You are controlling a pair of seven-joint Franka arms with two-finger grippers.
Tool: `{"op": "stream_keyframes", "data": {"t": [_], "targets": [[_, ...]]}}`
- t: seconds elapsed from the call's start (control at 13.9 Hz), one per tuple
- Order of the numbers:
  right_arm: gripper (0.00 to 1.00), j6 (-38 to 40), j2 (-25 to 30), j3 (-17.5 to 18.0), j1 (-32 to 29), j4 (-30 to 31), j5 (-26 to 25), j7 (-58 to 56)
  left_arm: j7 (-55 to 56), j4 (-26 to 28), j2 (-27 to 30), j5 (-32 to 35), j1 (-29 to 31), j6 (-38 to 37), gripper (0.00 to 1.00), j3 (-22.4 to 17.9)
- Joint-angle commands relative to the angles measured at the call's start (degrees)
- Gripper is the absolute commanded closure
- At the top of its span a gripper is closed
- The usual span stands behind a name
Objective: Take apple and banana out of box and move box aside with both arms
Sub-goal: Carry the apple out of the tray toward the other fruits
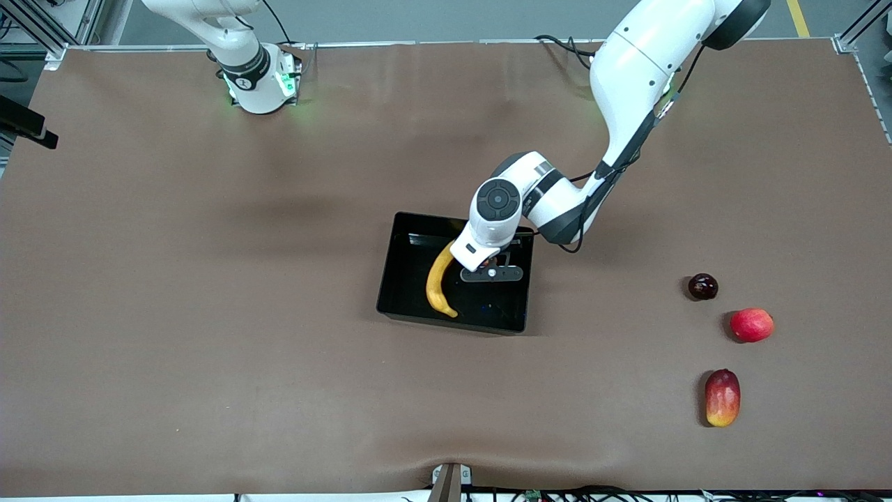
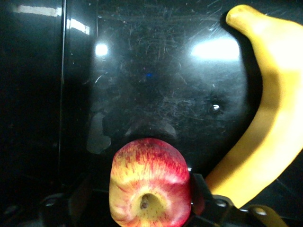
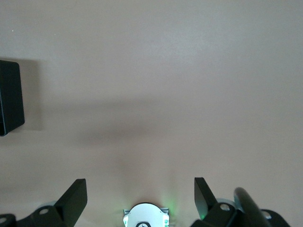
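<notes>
The black box [image 1: 401,275] sits mid-table with the yellow banana [image 1: 439,282] lying in it. My left gripper [image 1: 492,268] is down inside the box beside the banana, closing on the small red apple with yellow streaks. In the left wrist view the apple [image 2: 150,182] sits between the fingers [image 2: 202,195], over the glossy box floor [image 2: 156,71], and the banana [image 2: 265,132] curves alongside. My right gripper [image 3: 141,194] is open and empty above bare table near its own base; its fingertip shows at the left edge of the front view. A box corner [image 3: 9,97] shows in the right wrist view.
Three loose fruits lie toward the left arm's end of the table: a dark red round fruit [image 1: 702,286], a plain red round fruit [image 1: 752,325], and nearest the front camera a red-yellow mango [image 1: 723,397]. The right arm's base [image 1: 258,80] stands at the table's edge.
</notes>
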State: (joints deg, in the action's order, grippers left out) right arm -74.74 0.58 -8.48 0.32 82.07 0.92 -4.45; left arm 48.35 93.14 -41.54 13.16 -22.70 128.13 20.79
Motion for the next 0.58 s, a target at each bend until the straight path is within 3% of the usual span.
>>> {"op": "stream_keyframes", "data": {"t": [0.0, 0.07, 0.5], "targets": [[0.00, 1.00, -1.11, 0.57, -0.68, -1.92, 0.31, -0.21, 1.40, -0.94, -0.47, 0.65, -0.50, 0.28, 0.86, -0.13], [0.00, 1.00, -1.19, 0.57, -0.67, -1.92, -0.30, -0.30, 1.49, -1.20, -0.30, 0.73, -0.50, 0.28, 1.00, -0.13], [0.00, 1.00, -1.63, 0.13, -1.03, -1.65, -0.57, -0.30, 1.14, -4.11, 6.02, 1.35, 3.09, -0.68, 1.00, -0.48]]}}
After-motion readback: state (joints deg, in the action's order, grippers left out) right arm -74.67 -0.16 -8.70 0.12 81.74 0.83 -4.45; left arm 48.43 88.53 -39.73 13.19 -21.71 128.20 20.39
